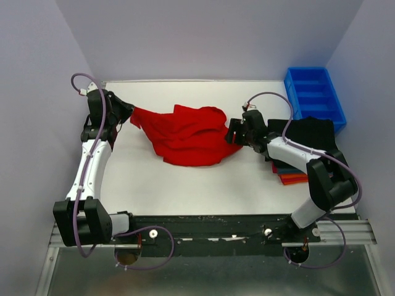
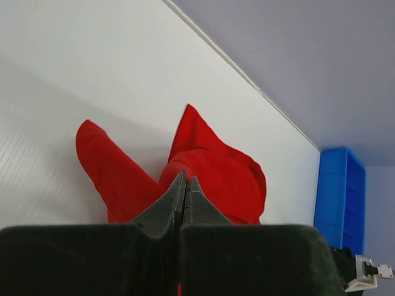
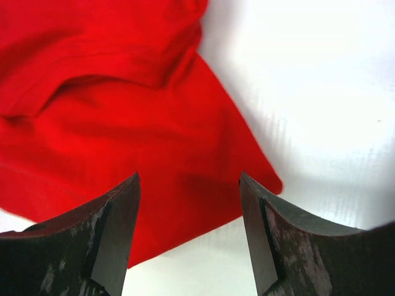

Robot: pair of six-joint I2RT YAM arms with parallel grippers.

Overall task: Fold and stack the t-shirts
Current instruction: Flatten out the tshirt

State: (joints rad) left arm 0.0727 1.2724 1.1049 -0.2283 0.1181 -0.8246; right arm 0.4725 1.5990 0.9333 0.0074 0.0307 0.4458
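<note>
Our left gripper [image 1: 128, 115] is clamped shut on the left corner of the red t-shirt [image 1: 188, 137], which lies crumpled in the middle of the desk [image 1: 185, 191]. Our right gripper [image 3: 188, 185] hovers wide open and empty over the shirt's right edge. We should pinch only that hem, then draw both ends apart evenly to flatten the cloth. The folded stack [image 1: 308, 131] lies to the right.

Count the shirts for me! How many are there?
4. A crumpled red shirt lies mid-table. Stacked at the right: black shirt on top, edges of a blue shirt and an orange shirt below. The right arm covers part, so more may hide.
</note>
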